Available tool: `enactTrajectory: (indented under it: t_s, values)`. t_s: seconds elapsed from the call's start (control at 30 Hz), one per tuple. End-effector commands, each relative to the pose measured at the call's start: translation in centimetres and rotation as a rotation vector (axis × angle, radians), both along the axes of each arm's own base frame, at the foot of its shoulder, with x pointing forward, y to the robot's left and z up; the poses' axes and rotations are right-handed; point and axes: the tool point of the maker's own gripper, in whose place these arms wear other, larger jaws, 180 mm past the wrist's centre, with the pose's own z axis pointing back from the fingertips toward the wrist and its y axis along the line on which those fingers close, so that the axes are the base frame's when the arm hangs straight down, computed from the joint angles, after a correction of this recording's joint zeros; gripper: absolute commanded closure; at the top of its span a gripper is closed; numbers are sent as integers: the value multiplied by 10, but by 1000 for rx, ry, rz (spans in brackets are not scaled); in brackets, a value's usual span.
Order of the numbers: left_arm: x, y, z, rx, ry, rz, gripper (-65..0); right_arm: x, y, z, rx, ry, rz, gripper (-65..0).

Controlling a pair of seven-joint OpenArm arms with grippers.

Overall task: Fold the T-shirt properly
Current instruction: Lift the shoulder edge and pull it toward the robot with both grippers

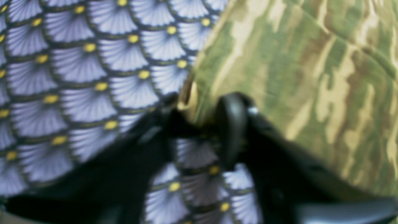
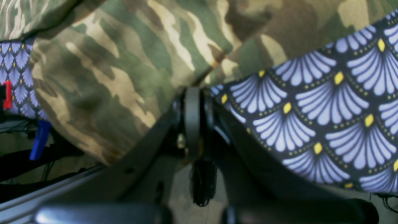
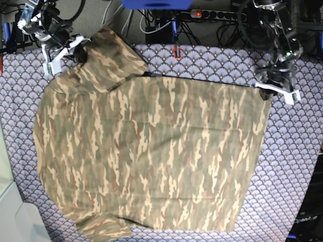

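Note:
The camouflage T-shirt [image 3: 151, 156] lies spread flat on the table and fills most of the base view. My left gripper [image 3: 266, 89] is at the shirt's far right corner. In the left wrist view its black fingers [image 1: 231, 124] are closing on the shirt's edge [image 1: 295, 77], and the picture is blurred. My right gripper [image 3: 78, 44] is at the far left, where a sleeve is bunched and raised. In the right wrist view that gripper [image 2: 192, 93] is shut on the camouflage cloth [image 2: 108, 77].
A purple-grey fan-scale cloth [image 3: 298, 166] covers the table under the shirt. Cables and a power strip [image 3: 217, 14] run along the far edge. A red clamp [image 2: 6, 95] and a blue clamp [image 2: 39, 140] sit at the table's edge. A white bin [image 3: 10, 212] stands at the near left.

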Motion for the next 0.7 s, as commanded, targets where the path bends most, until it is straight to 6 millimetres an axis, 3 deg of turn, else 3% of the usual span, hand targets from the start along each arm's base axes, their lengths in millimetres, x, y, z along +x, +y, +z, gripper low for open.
enactTrajectory:
  t_s: [0.0, 0.07, 0.23, 0.47, 0.67]
  values:
    - [-1, -4, -2, -6, 20, -19, -104, -14, -3, -9, -35, 68, 24, 0]
    - [-1, -4, -2, -8, 20, -19, -48, -14, -3, -9, -35, 68, 24, 0]
    - [-2, -1, -1, -4, 18, -12, -11, -13, -9, -8, -50, 68, 31, 0]
    - [-3, 1, 7, 14, 4, -16, -5, -11, -17, -3, -73, 57, 34, 0]
    - [-19, -3, 20, 48, -8, -38, -5, -11, -24, 1, -97, 48, 42, 0]
